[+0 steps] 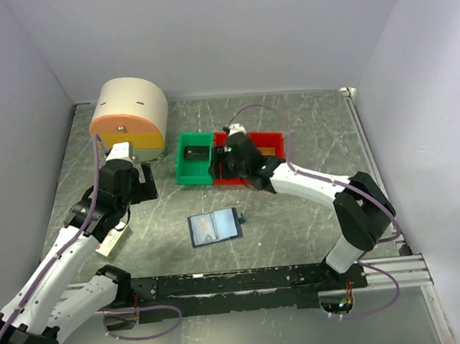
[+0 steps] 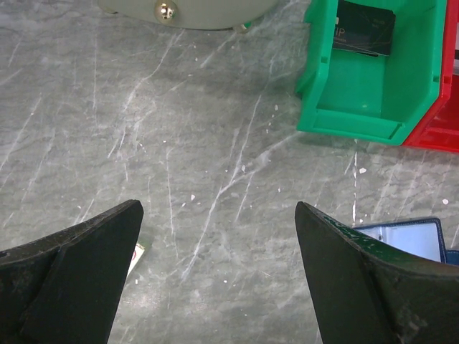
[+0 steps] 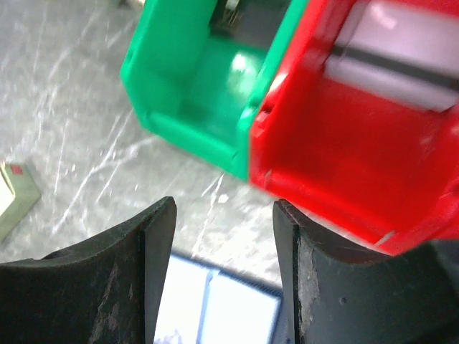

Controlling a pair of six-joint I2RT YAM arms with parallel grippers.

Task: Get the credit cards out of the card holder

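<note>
The card holder (image 1: 215, 226) lies open on the table, navy outside with a pale blue-grey lining; I cannot tell whether a card is in it. In the right wrist view the card holder (image 3: 215, 301) shows below the fingers. A pale card with a dark stripe (image 3: 401, 57) lies in the red bin (image 1: 273, 164). A dark card (image 2: 364, 29) lies in the green bin (image 1: 184, 174). My right gripper (image 1: 228, 166) (image 3: 224, 208) hangs open and empty over the bins' front edge. My left gripper (image 1: 141, 184) (image 2: 219, 208) stands wide open over bare table, left of the bins.
A round cream and orange drum (image 1: 130, 116) stands at the back left. A cream box with a red label (image 1: 114, 241) lies beside the left arm. Walls close in the table on three sides.
</note>
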